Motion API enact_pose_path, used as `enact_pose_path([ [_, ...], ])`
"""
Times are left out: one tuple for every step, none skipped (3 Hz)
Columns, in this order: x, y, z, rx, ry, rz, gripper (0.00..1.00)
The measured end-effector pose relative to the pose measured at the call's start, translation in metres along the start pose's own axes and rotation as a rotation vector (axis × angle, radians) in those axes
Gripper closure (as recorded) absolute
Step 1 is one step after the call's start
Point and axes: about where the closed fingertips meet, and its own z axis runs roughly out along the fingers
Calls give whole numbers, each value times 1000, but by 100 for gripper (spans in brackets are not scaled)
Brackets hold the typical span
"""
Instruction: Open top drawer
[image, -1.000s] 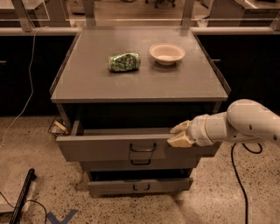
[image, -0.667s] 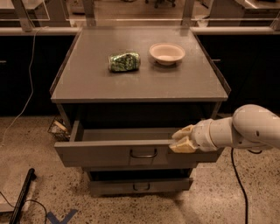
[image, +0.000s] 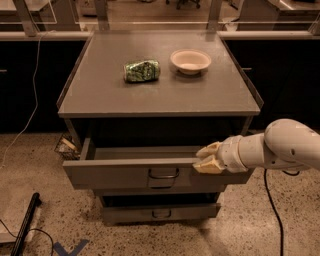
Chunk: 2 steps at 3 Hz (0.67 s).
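At the right end of the top drawer's (image: 115, 174) upper edge sits the gripper (image: 209, 159), arm reaching in from the right. It rests on that edge, well right of the loop handle (image: 163, 173), which is untouched. Whether the gripper is clamped on the edge or only hooked over it, cannot tell.

Change noted: a second ago the drawer stood only partly out, with the drawer below it and its handle showing. Now the front has come forward and down in view, covering that drawer; a wide dark gap shows between the front and the cabinet top (image: 100, 100). The gripper has travelled with it, same spot on the edge. Most of that travel came early; over the last stretch front and gripper barely shift.

Reading: the drawer is open by a good margin, inside floor partly visible behind the front. The pull looks to be slowing or ending. Task seems largely met; what remains is probably a short last draw, or release.

Can (image: 142, 70) and bowl (image: 190, 60) on top have not shifted. Bottom drawer (image: 125, 214) stays closed.
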Motion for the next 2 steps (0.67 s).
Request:
enact_pose_path([
  [0,0,0,0,0,0,20],
  [0,0,0,0,0,0,100],
])
